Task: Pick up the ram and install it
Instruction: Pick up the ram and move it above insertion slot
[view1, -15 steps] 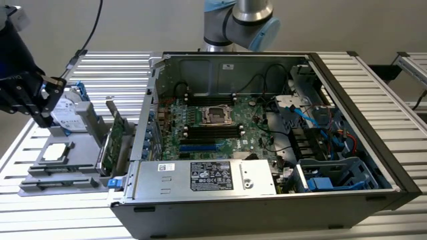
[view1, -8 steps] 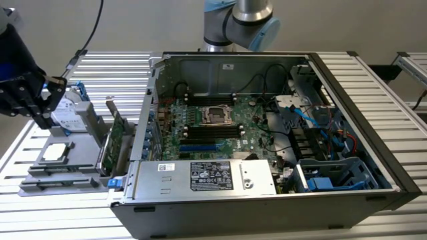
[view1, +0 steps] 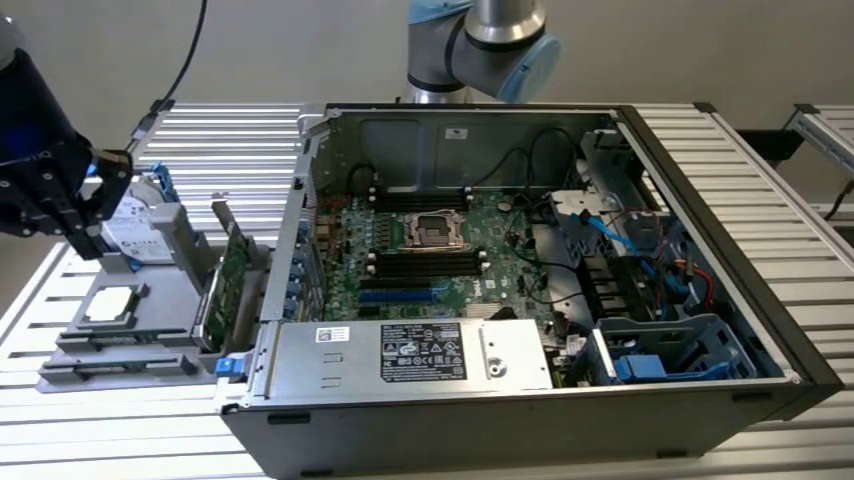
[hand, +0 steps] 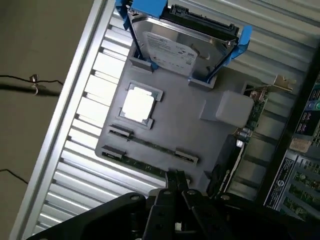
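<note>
Your desk (view1: 214, 140), a surface of ribbed silver slats, carries two things in the exterior view: an open black computer case (view1: 534, 430) filling the centre and right of the frame, and a grey parts tray (view1: 167, 320) at lower left, just beside the case.

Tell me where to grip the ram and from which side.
Pinch the ram mid-length across its flat faces, from above: it appears to stand on edge in a slot of the gray holder, leaving only its long top edge free.
</note>
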